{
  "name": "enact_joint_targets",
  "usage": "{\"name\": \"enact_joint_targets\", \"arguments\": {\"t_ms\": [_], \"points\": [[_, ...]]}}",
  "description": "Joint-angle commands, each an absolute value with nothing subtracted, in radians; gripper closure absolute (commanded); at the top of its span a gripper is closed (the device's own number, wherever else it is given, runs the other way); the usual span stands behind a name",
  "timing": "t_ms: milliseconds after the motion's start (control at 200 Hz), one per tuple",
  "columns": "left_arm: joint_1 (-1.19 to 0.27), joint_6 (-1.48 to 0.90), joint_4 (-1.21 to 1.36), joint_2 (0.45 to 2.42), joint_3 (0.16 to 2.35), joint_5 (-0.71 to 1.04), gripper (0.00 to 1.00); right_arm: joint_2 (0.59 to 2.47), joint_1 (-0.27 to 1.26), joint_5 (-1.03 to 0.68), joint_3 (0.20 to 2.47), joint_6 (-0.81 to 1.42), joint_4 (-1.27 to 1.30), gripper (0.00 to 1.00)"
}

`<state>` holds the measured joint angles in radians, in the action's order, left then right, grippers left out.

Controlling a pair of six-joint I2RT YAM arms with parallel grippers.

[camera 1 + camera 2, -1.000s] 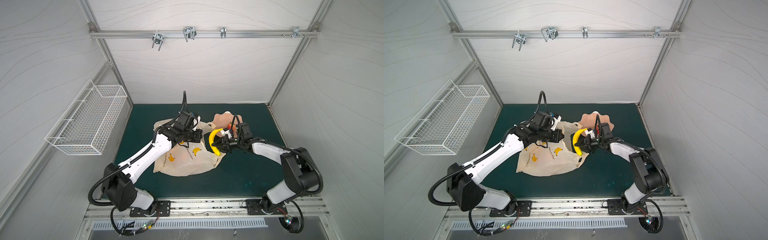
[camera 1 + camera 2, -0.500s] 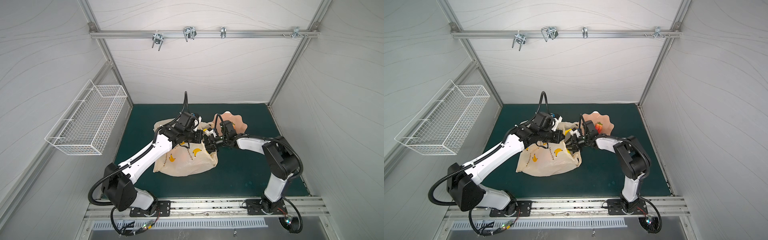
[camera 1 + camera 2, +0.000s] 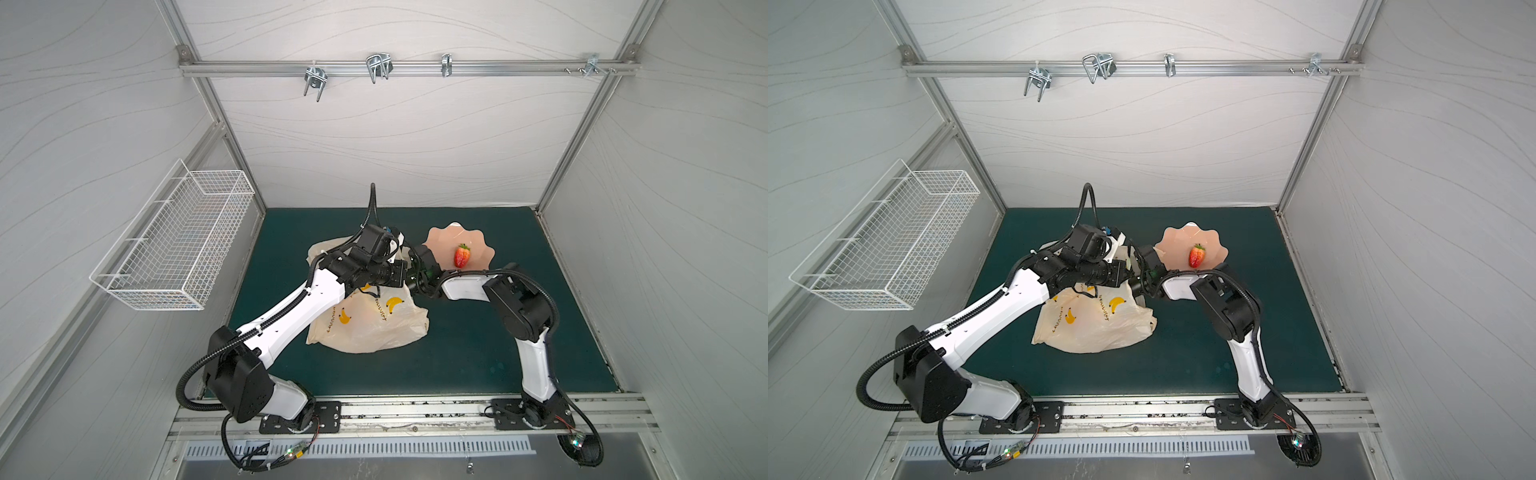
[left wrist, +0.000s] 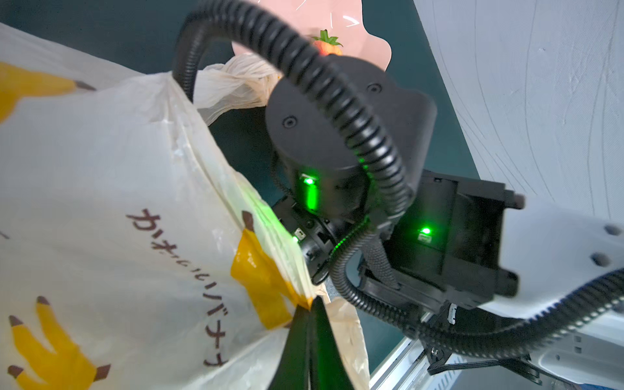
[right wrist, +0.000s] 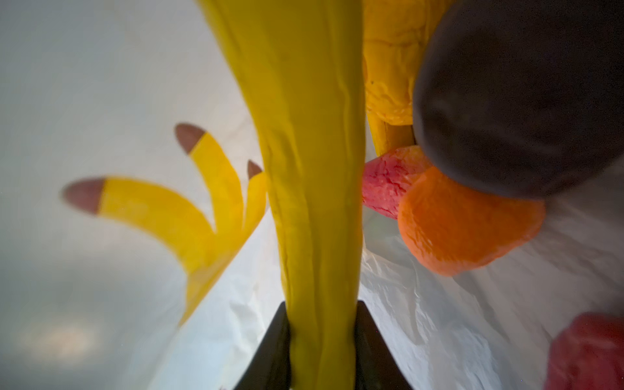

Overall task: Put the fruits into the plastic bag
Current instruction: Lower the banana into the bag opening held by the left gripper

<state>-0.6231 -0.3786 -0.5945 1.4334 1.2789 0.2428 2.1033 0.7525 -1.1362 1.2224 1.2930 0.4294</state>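
Observation:
The cream plastic bag (image 3: 374, 324) with printed bananas lies mid-mat in both top views. My left gripper (image 4: 312, 304) is shut on the rim of the plastic bag (image 4: 118, 202), holding its mouth up. My right gripper (image 5: 322, 307) is inside the bag, shut on the long yellow banana (image 5: 317, 169). Beside the banana in the bag lie an orange (image 5: 466, 229), a dark brown fruit (image 5: 523, 101), a wrinkled yellow lemon (image 5: 388, 67) and two red pieces (image 5: 388, 189). One red strawberry (image 3: 462, 255) rests on the pink dish. In the top views the right gripper is hidden by the bag and the left wrist.
The pink scalloped dish (image 3: 440, 245) sits just right of the bag's mouth, close behind the right forearm. A white wire basket (image 3: 174, 245) hangs on the left wall. A rail with metal hooks (image 3: 378, 68) runs across the back wall. Both wrists crowd together at the bag's mouth.
My right gripper has carried the banana leftward from beside the bag's mouth into the bag, uncovering the strawberry on the dish. The left arm has stayed put, gripping the rim.

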Motion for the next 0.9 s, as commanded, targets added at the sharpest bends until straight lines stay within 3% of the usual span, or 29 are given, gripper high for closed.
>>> {"name": "enact_joint_targets", "arguments": {"t_ms": [0, 265, 435, 610, 770, 895], "points": [[-0.632, -0.385, -0.577, 1.423, 1.321, 0.236, 1.0, 2.151, 0.787, -1.179, 1.276, 1.388, 0.506, 0.78], [-0.637, -0.385, -0.577, 1.425, 1.323, 0.236, 1.0, 2.228, 0.828, -1.214, 1.366, 1.401, 0.419, 0.74], [-0.636, -0.381, -0.579, 1.422, 1.32, 0.233, 1.0, 2.25, 0.838, -1.228, 1.382, 1.399, 0.384, 0.66], [-0.637, -0.379, -0.58, 1.423, 1.319, 0.231, 1.0, 2.245, 0.838, -1.231, 1.381, 1.396, 0.381, 0.47], [-0.636, -0.379, -0.582, 1.422, 1.318, 0.225, 1.0, 2.223, 0.833, -1.226, 1.376, 1.374, 0.377, 0.23], [-0.637, -0.379, -0.584, 1.417, 1.313, 0.217, 1.0, 2.202, 0.821, -1.22, 1.368, 1.35, 0.342, 0.16]]}}
